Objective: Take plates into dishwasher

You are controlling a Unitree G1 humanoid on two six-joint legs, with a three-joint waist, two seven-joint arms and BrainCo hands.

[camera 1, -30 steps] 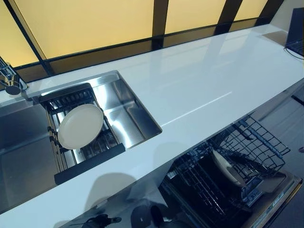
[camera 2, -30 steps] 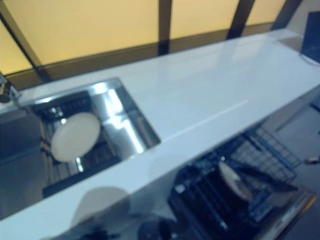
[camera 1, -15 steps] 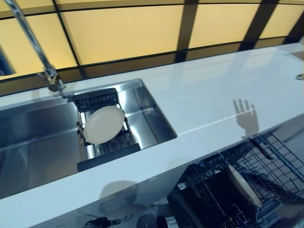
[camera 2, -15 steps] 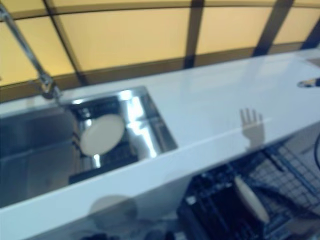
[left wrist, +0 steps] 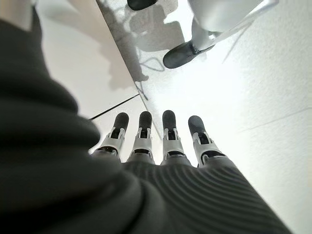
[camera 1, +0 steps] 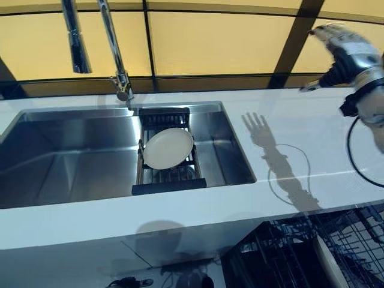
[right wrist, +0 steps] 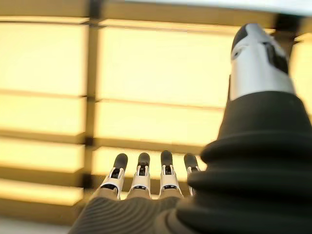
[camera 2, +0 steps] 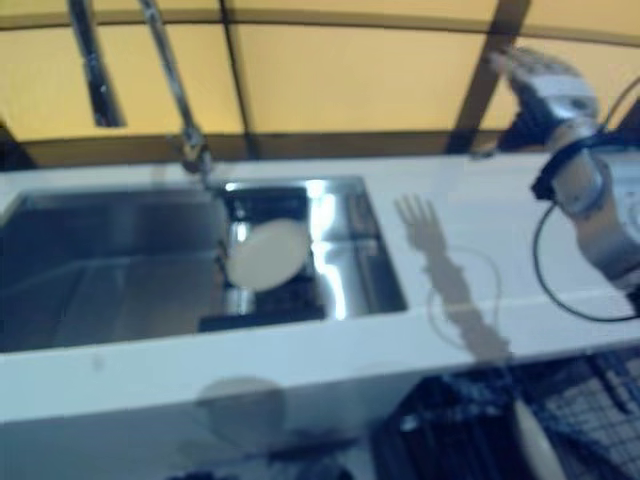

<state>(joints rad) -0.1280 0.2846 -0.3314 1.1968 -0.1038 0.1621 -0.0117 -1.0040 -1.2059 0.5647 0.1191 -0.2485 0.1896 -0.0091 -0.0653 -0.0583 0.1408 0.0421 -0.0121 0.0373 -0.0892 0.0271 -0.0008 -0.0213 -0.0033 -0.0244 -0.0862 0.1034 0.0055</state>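
A white plate (camera 1: pixel 168 147) leans in a black dish rack (camera 1: pixel 168 179) inside the steel sink (camera 1: pixel 72 159). Another white plate (camera 1: pixel 332 264) stands on edge in the dishwasher's wire basket (camera 1: pixel 288 258) below the counter at the lower right. My right hand (camera 1: pixel 343 49) is raised high above the counter's right end, fingers straight and open, holding nothing, far from both plates. In its wrist view the right hand (right wrist: pixel 146 178) shows straight fingers against the yellow window. My left hand (left wrist: pixel 156 141) appears in its wrist view, fingers straight, hanging over the floor.
A white counter (camera 1: pixel 312 150) runs right of the sink. A tall chrome tap (camera 1: pixel 114 54) rises behind the sink, with yellow window panes (camera 1: pixel 210 42) along the back.
The camera has swung left, so the sink now sits mid-view. My right hand has come into view, raised at the upper right. The plates have not moved.
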